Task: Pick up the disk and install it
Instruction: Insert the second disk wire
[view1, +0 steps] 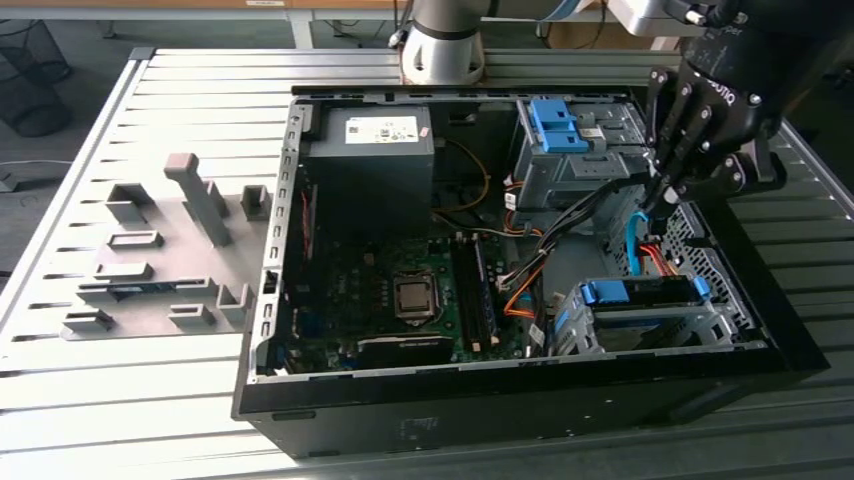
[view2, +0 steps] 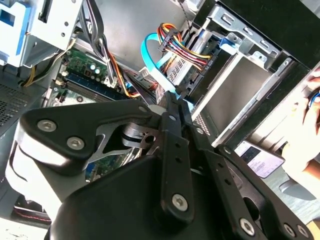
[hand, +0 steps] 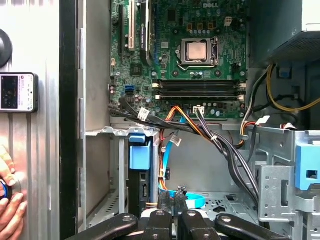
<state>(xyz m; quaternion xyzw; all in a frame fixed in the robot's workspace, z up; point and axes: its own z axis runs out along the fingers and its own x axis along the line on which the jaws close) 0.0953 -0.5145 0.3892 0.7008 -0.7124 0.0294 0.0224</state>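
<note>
- From my station, the exterior view shows the gripper (view1: 671, 185) hanging over the open computer case (view1: 534, 400), at roughly 2 o'clock from the processor socket (view1: 415, 296), between the two grey drive cages.
- Its fingers look drawn together at the tips in both wrist views, pinching a light-blue flat cable (view2: 150, 55) (I cannot confirm a firm hold, only that the tips meet at it).
- The disk (view1: 650, 322) sits inside the near grey cage (view1: 574, 325) at about 4 o'clock from the socket, blue rails showing along its top edge.
- In the first wrist view the disk (hand: 140, 172) appears edge-on within that cage, its blue tab uppermost.
- The far cage (view1: 567, 165), at 1 o'clock from the socket, carries a blue bracket (view1: 554, 125).
- The black power supply (view1: 371, 165) lies at 12 o'clock from the socket.
- A person's hand (hand: 9, 200) rests on the table outside the case wall, near a small black device (hand: 17, 92).
- Grey fixture blocks (view1: 160, 270) stand on the slatted table (view1: 134, 380) at 9 o'clock.
</note>
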